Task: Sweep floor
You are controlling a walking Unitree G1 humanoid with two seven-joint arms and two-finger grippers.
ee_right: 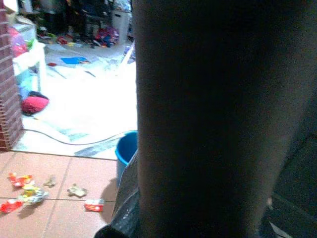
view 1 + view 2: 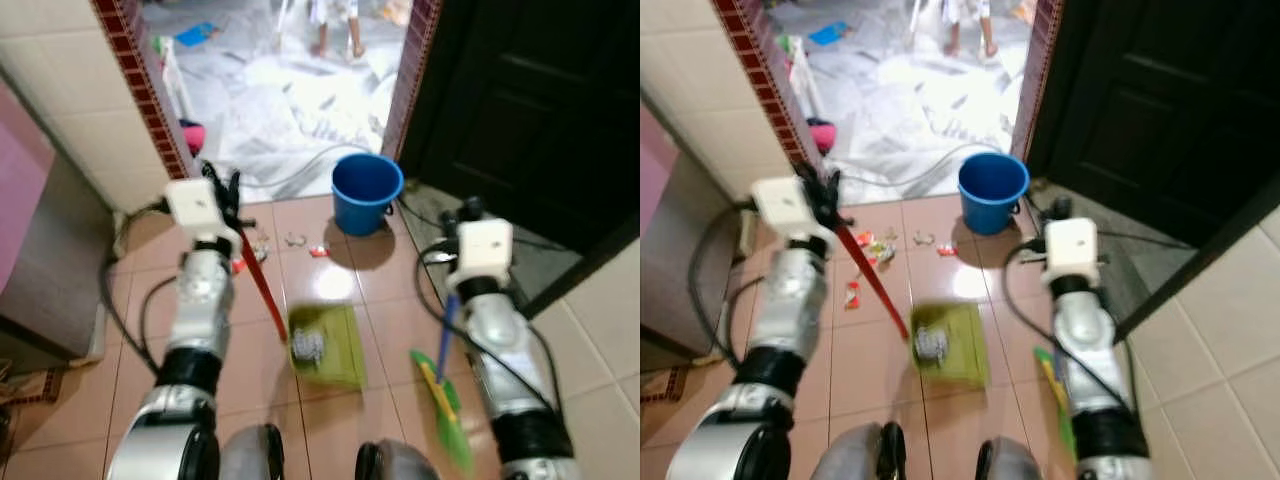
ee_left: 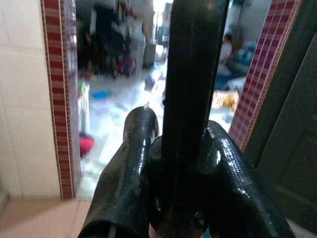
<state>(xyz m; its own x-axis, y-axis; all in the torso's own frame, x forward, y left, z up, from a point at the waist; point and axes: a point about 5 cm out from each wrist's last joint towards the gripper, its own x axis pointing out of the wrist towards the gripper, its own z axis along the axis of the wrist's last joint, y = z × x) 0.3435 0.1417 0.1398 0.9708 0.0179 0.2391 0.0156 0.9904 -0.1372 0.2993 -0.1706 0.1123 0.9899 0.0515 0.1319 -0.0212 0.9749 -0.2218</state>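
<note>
A green dustpan (image 2: 328, 347) holding litter sits on the tiled floor (image 2: 390, 300) between both arms. The left end effector (image 2: 222, 192) clasps its red handle (image 2: 262, 285); the right end effector (image 2: 462, 215) grips a blue-handled broom (image 2: 440, 385). Beyond lie wrappers (image 2: 872, 248), then a blue bucket (image 2: 366, 192).

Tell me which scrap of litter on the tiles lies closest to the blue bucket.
The small red-and-white wrapper, just short of the blue bucket. The pale crumpled scrap and the colourful wrappers by the red dustpan handle lie farther left.
</note>
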